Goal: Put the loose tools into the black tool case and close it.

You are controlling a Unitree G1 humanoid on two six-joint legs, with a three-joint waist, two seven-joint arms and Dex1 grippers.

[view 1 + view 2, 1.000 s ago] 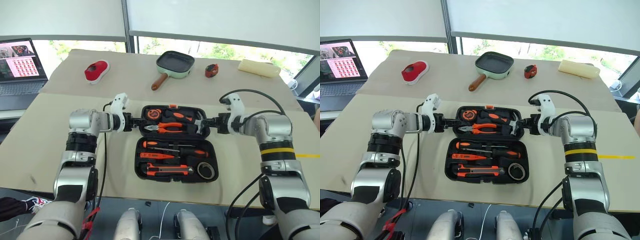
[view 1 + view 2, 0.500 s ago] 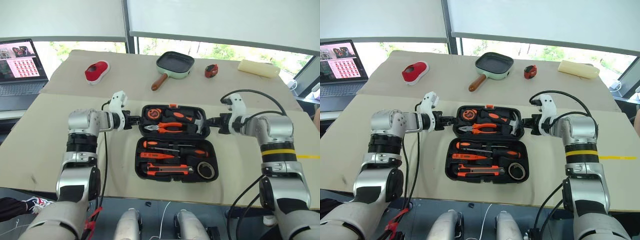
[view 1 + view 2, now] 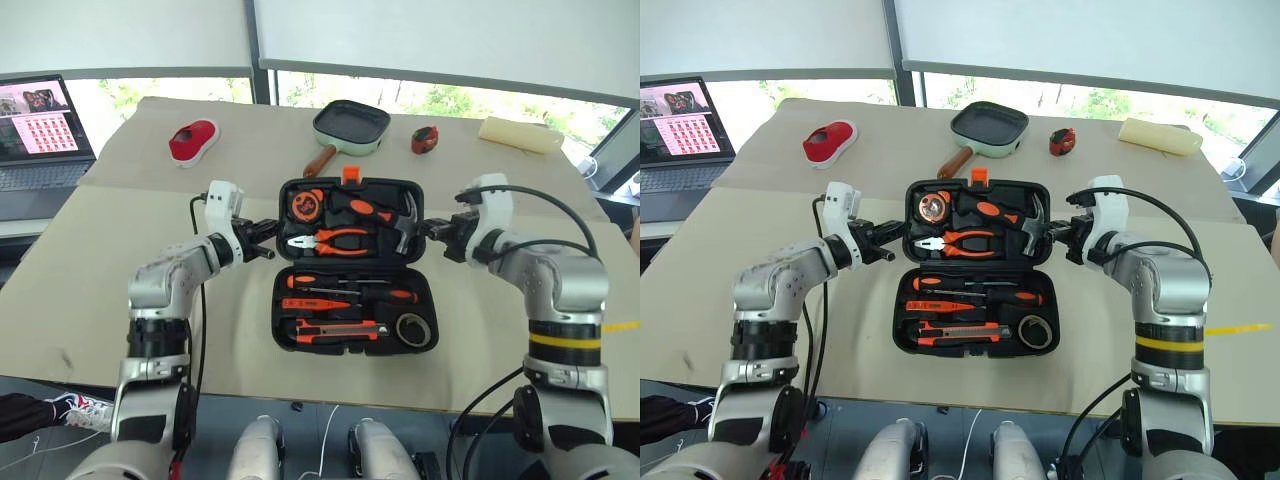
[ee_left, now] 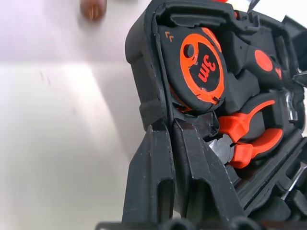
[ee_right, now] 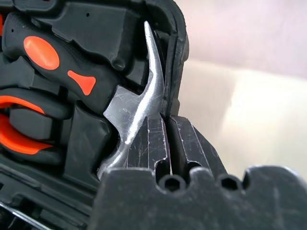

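The black tool case (image 3: 428,300) lies open on the table, its lid (image 3: 350,186) tilted up off the surface. My left gripper (image 3: 268,226) is shut on the lid's left rim (image 4: 144,62), beside the orange tape measure (image 4: 201,72). On the lid's right rim, next to the hammer head (image 5: 139,105), my right gripper (image 3: 428,231) is also shut. The base holds two screwdrivers (image 3: 350,283), the slim orange tester (image 3: 312,304), the utility knife (image 3: 335,331) and the tape roll (image 3: 412,328). Pliers (image 3: 335,240) sit in the lid.
Behind the case stand a green-rimmed frying pan (image 3: 350,127), a red shoe-shaped object (image 3: 193,141), a small red-and-black item (image 3: 424,139) and a pale block (image 3: 517,134). A laptop (image 3: 40,130) sits at the far left. The table's front edge runs just below the case.
Both grippers have closed on the lid's side rims and risen. The lid has swung up from lying flat to standing tilted. The base and its tools shifted slightly away from the table's front edge.
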